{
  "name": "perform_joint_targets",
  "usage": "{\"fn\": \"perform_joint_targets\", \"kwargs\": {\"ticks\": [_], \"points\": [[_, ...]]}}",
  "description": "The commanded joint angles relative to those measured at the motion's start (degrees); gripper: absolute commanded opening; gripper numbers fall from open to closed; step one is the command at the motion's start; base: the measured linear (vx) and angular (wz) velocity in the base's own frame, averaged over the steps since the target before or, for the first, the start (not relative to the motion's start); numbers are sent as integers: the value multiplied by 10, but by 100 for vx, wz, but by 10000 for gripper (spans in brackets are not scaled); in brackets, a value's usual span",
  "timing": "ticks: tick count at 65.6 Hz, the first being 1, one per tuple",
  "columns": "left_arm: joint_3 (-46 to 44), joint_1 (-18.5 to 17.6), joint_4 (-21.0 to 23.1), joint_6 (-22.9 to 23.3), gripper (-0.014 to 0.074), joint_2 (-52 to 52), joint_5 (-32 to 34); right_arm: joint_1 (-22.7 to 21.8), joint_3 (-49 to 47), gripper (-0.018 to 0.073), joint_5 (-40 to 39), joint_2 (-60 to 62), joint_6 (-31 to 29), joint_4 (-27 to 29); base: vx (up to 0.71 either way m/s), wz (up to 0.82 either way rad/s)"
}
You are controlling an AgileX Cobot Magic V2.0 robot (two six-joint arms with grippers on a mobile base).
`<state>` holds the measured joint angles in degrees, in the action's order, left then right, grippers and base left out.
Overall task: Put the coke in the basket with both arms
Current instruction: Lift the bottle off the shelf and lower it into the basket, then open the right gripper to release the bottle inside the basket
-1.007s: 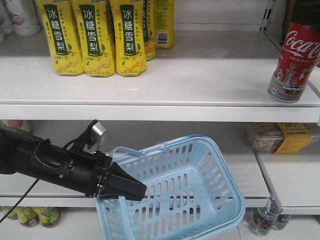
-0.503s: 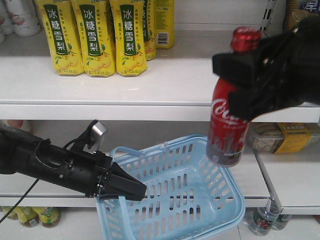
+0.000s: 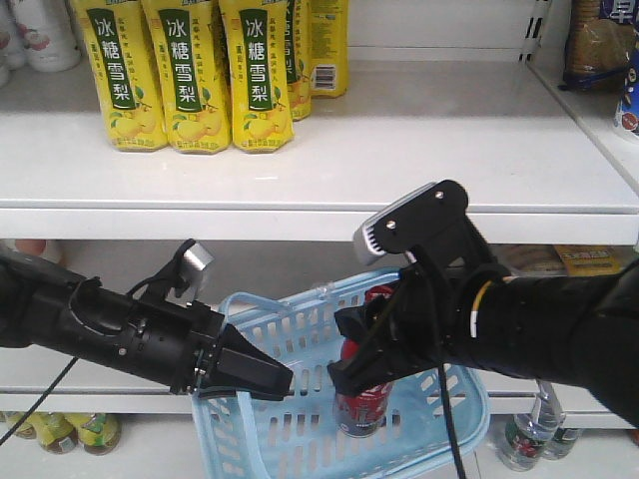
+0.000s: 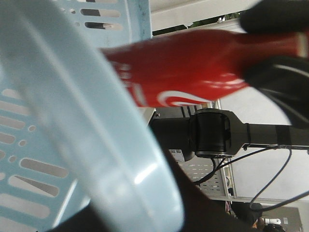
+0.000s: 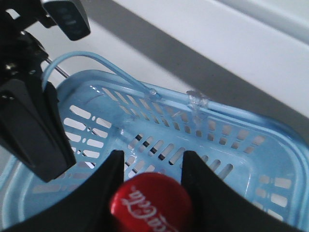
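Observation:
The light blue basket point(image 3: 439, 399) hangs tilted in front of the lower shelf. My left gripper point(image 3: 258, 379) comes from the left and is shut on its handle; that handle fills the left wrist view between my dark fingers point(image 4: 203, 212). My right gripper point(image 3: 361, 351) reaches in from the right, shut on the neck of the coke point(image 3: 361, 407). The coke stands upright inside the basket, its pale base low by the floor of it. In the right wrist view its red cap point(image 5: 152, 205) sits between my two black fingers point(image 5: 113, 181), over the basket's slotted wall point(image 5: 231, 145).
Yellow drink bottles point(image 3: 185, 75) stand on the upper white shelf point(image 3: 399, 150). A packaged food tray point(image 3: 584, 261) lies on the lower right shelf. Small bottles point(image 3: 524, 444) stand on the bottom level. The left gripper point(image 5: 29, 125) is close to the right one.
The coke stood on the upper shelf at the right. My right gripper took it, carried it left over the basket and lowered it inside. The left arm and basket have stayed still.

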<state>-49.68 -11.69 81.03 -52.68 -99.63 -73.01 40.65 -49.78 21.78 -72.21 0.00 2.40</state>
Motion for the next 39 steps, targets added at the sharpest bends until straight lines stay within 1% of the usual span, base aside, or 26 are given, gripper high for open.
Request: {"fn": "perform_joint_targets", "kwargs": {"ticks": [1,10,18,39], "points": [[-11,0,26,-7,-6,20,22,0,-19,1,-91,-17,-5,2,0,0],[-11,0,26,-7,-6,20,22,0,-19,20,-97,-61,-5,3,0,0],[-11,0,26,-7,-6,20,22,0,-19,64,-83,-90,-5,3,0,0],[-11,0,26,-7,-6,20,22,0,-19,249,-44,-106,-5,-2,0,0]]}}
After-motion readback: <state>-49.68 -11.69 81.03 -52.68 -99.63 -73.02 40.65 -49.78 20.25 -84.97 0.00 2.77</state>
